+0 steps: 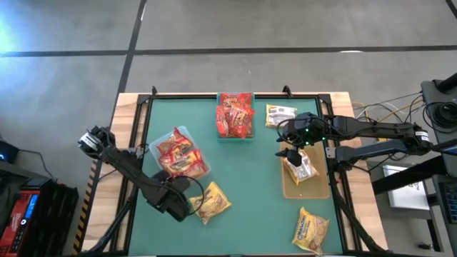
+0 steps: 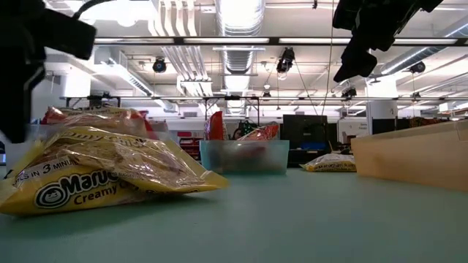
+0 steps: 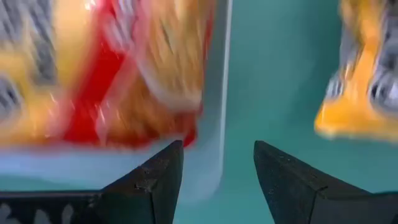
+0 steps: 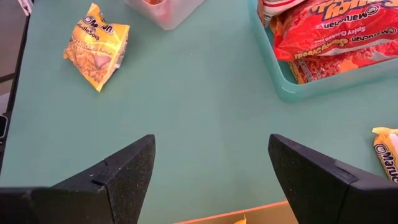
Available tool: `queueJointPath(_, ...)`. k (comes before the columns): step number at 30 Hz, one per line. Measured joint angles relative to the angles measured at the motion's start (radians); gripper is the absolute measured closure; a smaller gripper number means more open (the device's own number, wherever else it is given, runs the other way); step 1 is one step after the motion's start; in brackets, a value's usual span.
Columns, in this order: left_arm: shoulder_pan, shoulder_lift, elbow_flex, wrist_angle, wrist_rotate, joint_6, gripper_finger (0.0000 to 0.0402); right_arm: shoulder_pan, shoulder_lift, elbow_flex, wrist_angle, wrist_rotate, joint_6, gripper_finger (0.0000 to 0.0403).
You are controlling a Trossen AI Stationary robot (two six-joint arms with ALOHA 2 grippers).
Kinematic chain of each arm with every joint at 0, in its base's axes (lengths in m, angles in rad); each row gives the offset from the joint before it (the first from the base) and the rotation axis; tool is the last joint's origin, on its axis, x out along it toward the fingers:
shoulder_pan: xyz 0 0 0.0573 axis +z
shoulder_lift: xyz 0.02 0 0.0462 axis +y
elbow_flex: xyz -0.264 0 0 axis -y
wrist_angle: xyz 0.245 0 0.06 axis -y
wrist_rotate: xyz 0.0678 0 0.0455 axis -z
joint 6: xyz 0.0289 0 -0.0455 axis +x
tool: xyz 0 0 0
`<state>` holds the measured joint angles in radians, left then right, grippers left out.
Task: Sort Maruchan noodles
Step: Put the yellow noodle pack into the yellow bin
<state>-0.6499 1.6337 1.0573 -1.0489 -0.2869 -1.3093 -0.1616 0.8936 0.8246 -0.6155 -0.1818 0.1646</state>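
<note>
Red Maruchan noodles fill the teal bin (image 1: 235,135) at the far middle. More red and yellow packets (image 3: 112,81) lie in the clear bin (image 1: 152,146) at the left. A white-silver packet (image 1: 303,170) lies in the tan bin (image 1: 314,191). Loose yellow packets lie flat on the mat: one (image 1: 212,202) beside my left gripper, one (image 1: 310,230) at the near right, one (image 1: 280,114) at the far right. My left gripper (image 3: 217,180) is open, pointing down between the clear bin's corner and the yellow packet (image 3: 360,81). My right gripper (image 4: 211,180) hangs open above the tan bin.
The clear bin's wall (image 3: 214,124) stands right in front of my left fingers. Bare green mat (image 1: 250,185) lies in the table's middle, between the bins. Black rails (image 1: 143,121) run along the table's left, far and right edges.
</note>
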Motion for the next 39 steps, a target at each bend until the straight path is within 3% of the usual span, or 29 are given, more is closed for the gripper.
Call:
queueJointPath(13,-0.119,0.000,-0.001,-0.210,0.332,-0.193,0.0221,0.000,0.000,0.000,0.000,0.000,0.000,0.0101)
queueJointPath(20,-0.167,-0.003,-0.001,-0.313,0.395,-0.275,0.0221,0.000,0.000,0.000,0.000,0.000,0.000,0.0101)
queueJointPath(25,-0.167,-0.020,0.097,-0.361,0.285,-0.278,0.0221,0.000,0.000,0.000,0.000,0.000,0.000,0.0101)
queueJointPath(30,-0.167,-0.018,0.235,-0.348,0.044,-0.256,0.0221,0.000,0.000,0.000,0.000,0.000,0.000,0.0101)
queueJointPath(34,-0.158,0.005,0.253,-0.170,-0.117,-0.152,0.0221,0.000,0.000,0.000,0.000,0.000,0.000,0.0101)
queueJointPath(39,-0.121,0.066,0.224,0.102,-0.148,0.064,0.0221,0.000,0.000,0.000,0.000,0.000,0.000,0.0101)
